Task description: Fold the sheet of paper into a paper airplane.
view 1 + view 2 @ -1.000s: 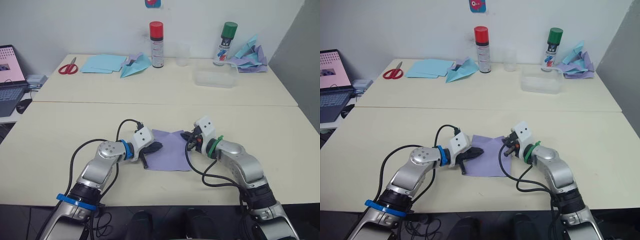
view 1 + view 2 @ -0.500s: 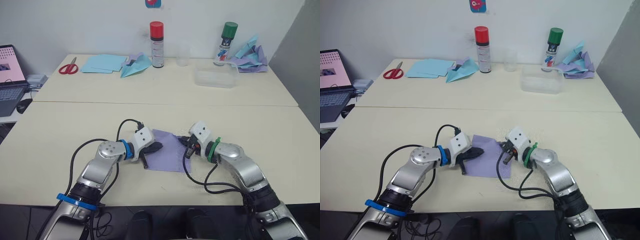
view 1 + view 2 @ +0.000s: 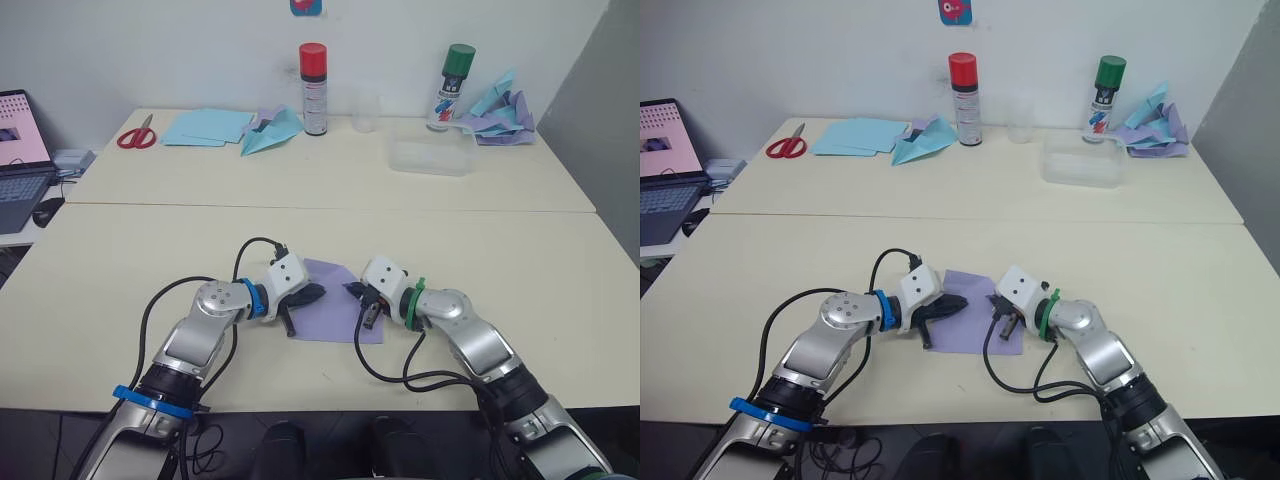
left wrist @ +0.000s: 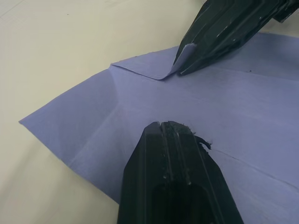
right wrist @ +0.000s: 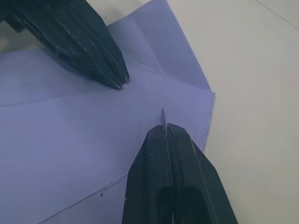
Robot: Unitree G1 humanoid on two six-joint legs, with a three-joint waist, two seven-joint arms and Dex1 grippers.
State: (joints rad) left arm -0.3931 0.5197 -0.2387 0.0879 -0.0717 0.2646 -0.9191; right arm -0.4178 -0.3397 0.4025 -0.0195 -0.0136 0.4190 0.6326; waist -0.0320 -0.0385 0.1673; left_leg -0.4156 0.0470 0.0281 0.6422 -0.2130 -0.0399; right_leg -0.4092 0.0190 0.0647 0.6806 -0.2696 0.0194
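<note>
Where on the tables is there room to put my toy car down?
The near table is bare left and right of the grippers. The far table's middle, between the red spray can and the near table's edge, is free too. Its back edge is crowded: scissors, blue sheets, cans, plastic tray.

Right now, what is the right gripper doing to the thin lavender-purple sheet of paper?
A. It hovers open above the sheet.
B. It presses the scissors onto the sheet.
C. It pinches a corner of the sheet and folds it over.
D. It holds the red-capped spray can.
C: the right gripper is shut on a corner of the thin lavender-purple sheet of paper, folded inward over the rest.
</note>
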